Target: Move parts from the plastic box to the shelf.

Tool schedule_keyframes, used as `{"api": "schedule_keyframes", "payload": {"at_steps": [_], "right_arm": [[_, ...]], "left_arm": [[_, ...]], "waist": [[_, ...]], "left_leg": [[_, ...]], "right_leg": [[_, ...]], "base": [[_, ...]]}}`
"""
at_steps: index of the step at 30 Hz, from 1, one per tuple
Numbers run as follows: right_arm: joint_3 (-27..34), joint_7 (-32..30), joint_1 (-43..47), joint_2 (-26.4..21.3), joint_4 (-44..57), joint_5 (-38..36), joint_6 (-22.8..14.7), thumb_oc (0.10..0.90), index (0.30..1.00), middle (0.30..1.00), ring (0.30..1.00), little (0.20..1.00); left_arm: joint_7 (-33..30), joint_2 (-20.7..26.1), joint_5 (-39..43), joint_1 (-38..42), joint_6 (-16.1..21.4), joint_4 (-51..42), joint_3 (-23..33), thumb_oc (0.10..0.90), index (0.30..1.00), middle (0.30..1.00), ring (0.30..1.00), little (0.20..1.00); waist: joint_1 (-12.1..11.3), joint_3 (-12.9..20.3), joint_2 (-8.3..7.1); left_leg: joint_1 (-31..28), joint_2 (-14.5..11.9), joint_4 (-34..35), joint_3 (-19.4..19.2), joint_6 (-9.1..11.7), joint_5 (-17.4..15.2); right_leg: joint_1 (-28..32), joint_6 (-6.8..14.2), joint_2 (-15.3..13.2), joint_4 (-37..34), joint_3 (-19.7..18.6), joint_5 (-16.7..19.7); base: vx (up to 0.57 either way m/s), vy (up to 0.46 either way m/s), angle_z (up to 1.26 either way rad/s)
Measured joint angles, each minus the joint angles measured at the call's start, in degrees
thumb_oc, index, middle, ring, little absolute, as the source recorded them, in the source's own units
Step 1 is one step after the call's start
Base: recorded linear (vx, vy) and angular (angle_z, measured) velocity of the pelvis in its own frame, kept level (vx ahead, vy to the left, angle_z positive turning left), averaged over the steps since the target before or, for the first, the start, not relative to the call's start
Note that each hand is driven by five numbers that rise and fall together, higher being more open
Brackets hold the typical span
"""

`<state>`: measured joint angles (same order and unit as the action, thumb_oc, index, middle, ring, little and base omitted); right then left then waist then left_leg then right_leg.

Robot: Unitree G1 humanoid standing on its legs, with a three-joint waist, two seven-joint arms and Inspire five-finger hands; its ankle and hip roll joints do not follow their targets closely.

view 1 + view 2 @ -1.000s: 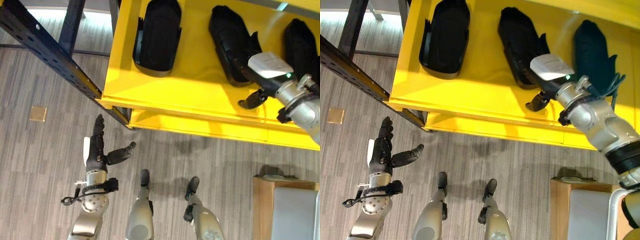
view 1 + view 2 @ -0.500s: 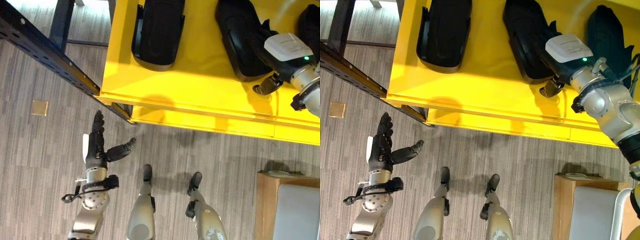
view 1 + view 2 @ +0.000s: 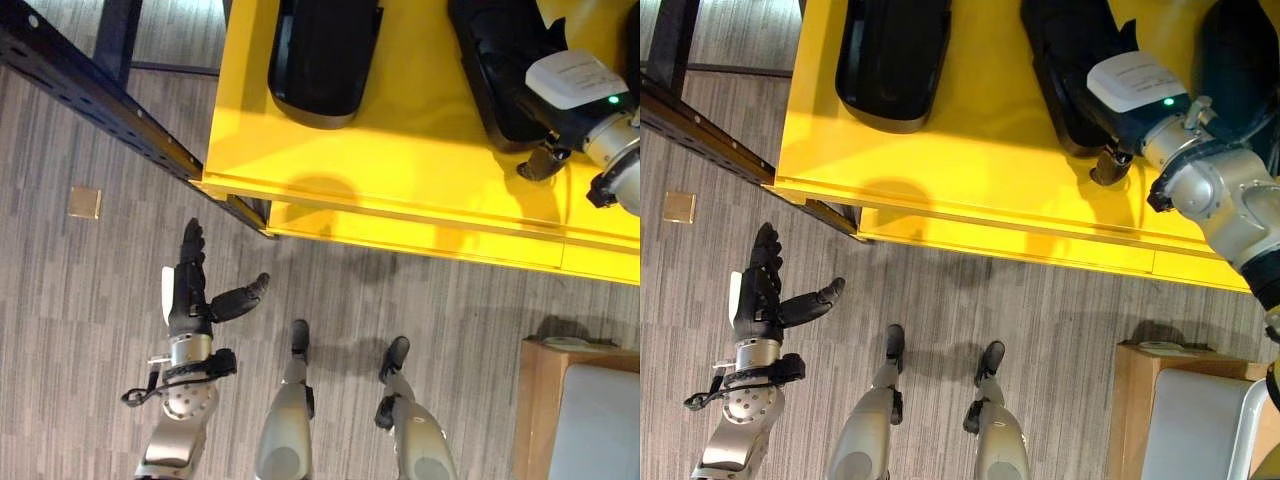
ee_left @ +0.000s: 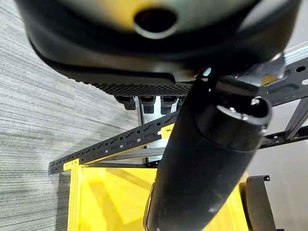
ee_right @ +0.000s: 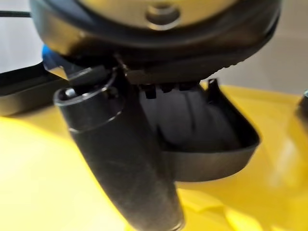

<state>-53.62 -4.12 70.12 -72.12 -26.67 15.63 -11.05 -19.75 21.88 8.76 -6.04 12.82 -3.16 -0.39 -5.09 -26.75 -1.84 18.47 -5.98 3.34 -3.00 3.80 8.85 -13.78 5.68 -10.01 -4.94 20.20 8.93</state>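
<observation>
Three black moulded parts lie on the yellow shelf (image 3: 400, 170): one at the left (image 3: 322, 60), one in the middle (image 3: 495, 70) and one at the right (image 3: 1240, 50). My right hand (image 3: 541, 164) rests over the near end of the middle part (image 5: 207, 125). Its thumb (image 5: 125, 163) hangs free above the shelf surface, its fingers reach out straight over the part, and it grips nothing. My left hand (image 3: 187, 295) is held high above the floor in front of the shelf, open and holding nothing.
A dark blue perforated rack beam (image 3: 90, 95) runs diagonally at the upper left, meeting the shelf's corner. A wooden box with a grey panel (image 3: 585, 415) stands at the lower right. A small brass plate (image 3: 85, 202) is set in the grey floor.
The whole view has shifted a little, so the camera moved. My right hand stays at the near end of the middle part. The left hand has not moved.
</observation>
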Motion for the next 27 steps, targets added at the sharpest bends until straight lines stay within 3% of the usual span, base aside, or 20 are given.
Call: {"api": "schedule_keyframes", "payload": {"at_steps": [5, 7, 11, 15, 17, 19, 22, 27], "right_arm": [[-0.67, 2.28, 1.95, -1.42, -6.05, -3.95, -2.42, 0.9, 1.0, 1.0, 1.0, 1.0], [5.9, 3.43, -1.09, -0.95, -8.41, -7.43, -2.97, 0.9, 1.0, 1.0, 1.0, 1.0], [11.83, 4.72, -3.03, 2.18, -14.64, -14.47, -2.2, 0.9, 1.0, 1.0, 1.0, 1.0], [32.26, 6.15, -12.62, 9.07, -21.59, -30.93, -0.4, 0.9, 1.0, 1.0, 1.0, 1.0], [35.2, 6.09, -13.91, 11.46, -25.64, -37.69, 0.92, 0.9, 1.0, 1.0, 1.0, 1.0], [43.17, 3.79, -13.94, 18.27, -28.3, -46.42, -1.25, 0.9, 1.0, 1.0, 1.0, 1.0], [42.93, 0.2, -13.29, 19.98, -27.12, -51.19, -1.38, 0.9, 1.0, 1.0, 1.0, 1.0], [40.59, -1.47, -13.12, 19.12, -26.62, -51.9, -1.29, 0.9, 1.0, 1.0, 1.0, 1.0]], "left_arm": [[0.05, 0.0, 1.84, -0.38, 0.95, -0.51, 0.01, 0.9, 1.0, 1.0, 1.0, 1.0], [0.15, -0.01, 2.31, -1.27, 1.51, -0.79, 0.39, 0.9, 1.0, 1.0, 1.0, 1.0], [0.3, -0.26, 4.47, -1.79, 1.54, -0.78, 0.4, 0.9, 1.0, 1.0, 1.0, 1.0], [0.45, -0.86, 6.71, -1.78, 2.68, -0.75, 0.25, 0.9, 1.0, 1.0, 1.0, 1.0], [0.44, -0.87, 6.8, -1.58, 2.68, -0.57, -0.07, 0.9, 1.0, 1.0, 1.0, 1.0], [0.48, -0.87, 6.81, 0.42, 2.67, -0.12, -1.79, 0.9, 1.0, 1.0, 1.0, 1.0], [0.52, -0.87, 6.81, 0.96, 2.65, -0.17, -2.27, 0.9, 1.0, 1.0, 1.0, 1.0], [0.48, -0.87, 6.81, 0.65, 2.61, -0.14, -2.2, 0.9, 1.0, 1.0, 1.0, 1.0]], "waist": [[-1.65, -0.18, 0.15], [-2.05, -0.52, 0.65], [-1.83, -0.7, 0.91], [-1.56, -1.17, 1.72], [-1.18, -1.21, 1.82], [-0.78, -1.77, 2.86], [-0.96, -1.87, 3.12], [-1.47, -1.89, 3.15]], "left_leg": [[1.5, 0.05, 0.0, 0.64, 0.12, 0.67], [2.26, 0.13, 0.0, 0.78, 0.05, 1.06], [2.42, 0.21, 0.0, 1.08, 0.03, 1.72], [2.47, 0.35, 0.07, 1.29, -0.07, 2.03], [2.45, 0.31, 0.07, 1.24, -0.06, 2.11], [2.4, 0.3, 0.08, 1.13, -0.12, 2.25], [2.4, 0.27, 0.07, 0.98, -0.14, 2.32], [2.4, 0.27, 0.09, 1.0, -0.14, 2.32]], "right_leg": [[-1.14, -0.1, -0.02, 0.01, 0.78, 0.23], [-1.76, -0.25, -0.08, 0.01, 0.86, 0.47], [-1.79, -0.31, -0.12, 0.01, 0.95, 0.99], [-1.75, -0.37, -0.23, 0.0, 0.95, 1.36], [-1.83, -0.47, -0.18, 0.0, 0.89, 1.46], [-1.83, -0.49, -0.18, 0.0, 0.83, 1.73], [-1.83, -0.56, -0.18, 0.0, 0.82, 1.85], [-1.8, -0.53, -0.18, 0.0, 0.88, 1.87]], "base": [[-0.02, -0.014, 0.08], [-0.02, 0.001, 0.03], [-0.01, 0.0, 0.01], [0.0, 0.013, 0.0], [0.0, 0.037, -0.04], [-0.01, 0.043, -0.02], [0.0, 0.03, 0.0], [0.0, 0.0, 0.0]]}}
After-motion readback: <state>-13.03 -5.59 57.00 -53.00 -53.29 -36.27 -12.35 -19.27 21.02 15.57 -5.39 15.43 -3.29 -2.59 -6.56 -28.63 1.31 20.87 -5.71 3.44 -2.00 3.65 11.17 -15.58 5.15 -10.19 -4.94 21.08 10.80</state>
